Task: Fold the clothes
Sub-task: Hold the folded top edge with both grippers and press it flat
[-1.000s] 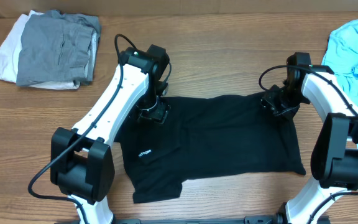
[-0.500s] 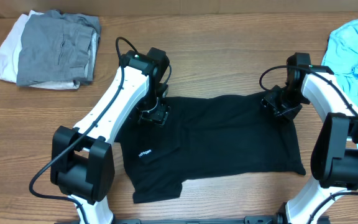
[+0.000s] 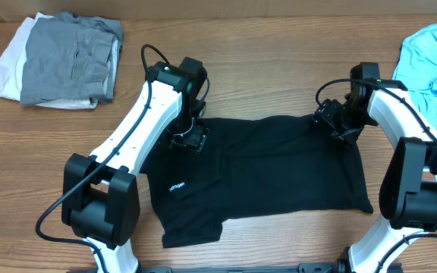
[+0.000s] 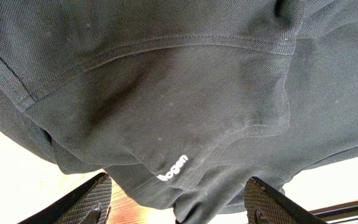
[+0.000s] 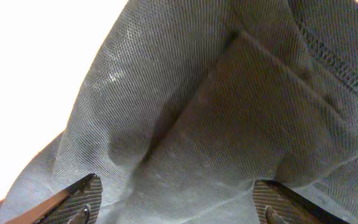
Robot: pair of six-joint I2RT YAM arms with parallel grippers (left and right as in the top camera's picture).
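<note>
Across the last second the black shirt (image 3: 279, 167) has kept its outline: it lies spread flat on the desk (image 3: 279, 68), collar edge to the far side, white logo (image 4: 171, 168) near the left arm. The change we register is at the right hand: the right fingers (image 5: 73, 205) have opened wide and shifted slightly inward along the far right corner of the shirt, while the left fingers (image 4: 89, 202) have stayed at the far left shoulder. Both wrist views show each pair of fingers spread wide with shirt fabric filling the gap between them, so we read both pairs as unclosed and not yet gripping. We judge this as final positioning before a two-corner grasp; no fold has begun. The grey garments (image 3: 70, 57) sit folded on a white garment (image 3: 6, 64) at the far left, and the light blue garment (image 3: 431, 64) lies crumpled at the far right, well apart from the shirt
</note>
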